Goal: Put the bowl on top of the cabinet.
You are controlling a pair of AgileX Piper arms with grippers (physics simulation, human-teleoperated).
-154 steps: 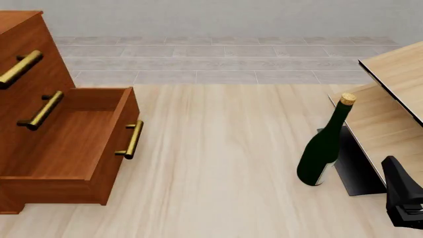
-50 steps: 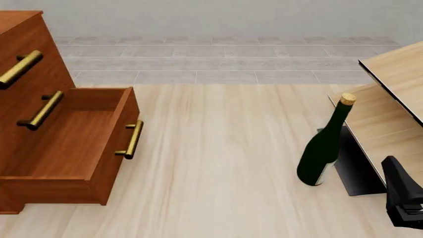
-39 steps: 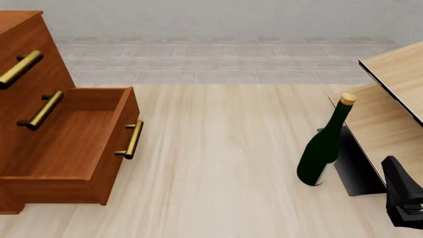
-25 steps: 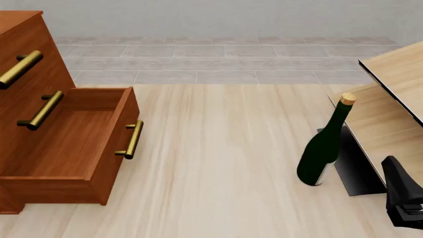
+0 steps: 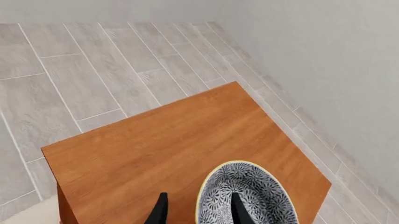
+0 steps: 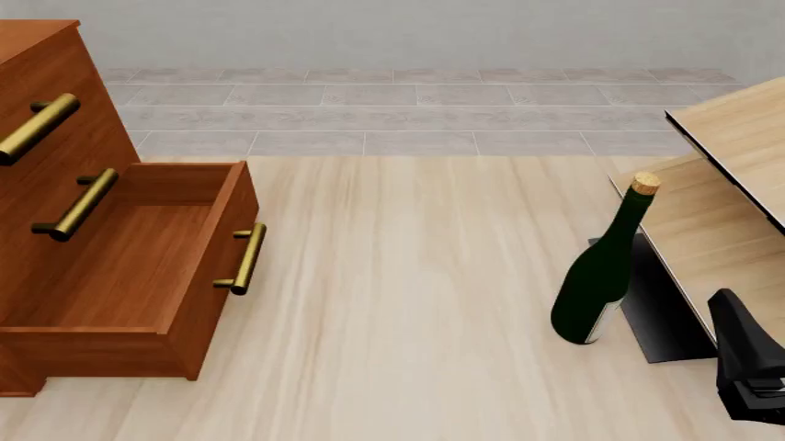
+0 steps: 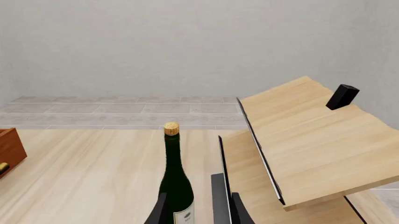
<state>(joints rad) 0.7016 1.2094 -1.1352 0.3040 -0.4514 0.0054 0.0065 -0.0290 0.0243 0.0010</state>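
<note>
The speckled grey-white bowl rests on the reddish-brown top of the cabinet, near the corner closest to the wall. My left gripper stands open astride the bowl's rim, one finger inside the bowl and one outside. In the front view the cabinet fills the left edge, and neither the bowl nor the left gripper shows there. My right gripper is open and empty just in front of the wine bottle, and part of its black arm shows at the lower right.
The cabinet's bottom drawer is pulled open, brass handle facing the table's middle. A dark green wine bottle stands at the right, beside pale-wood panelled furniture with black edges.
</note>
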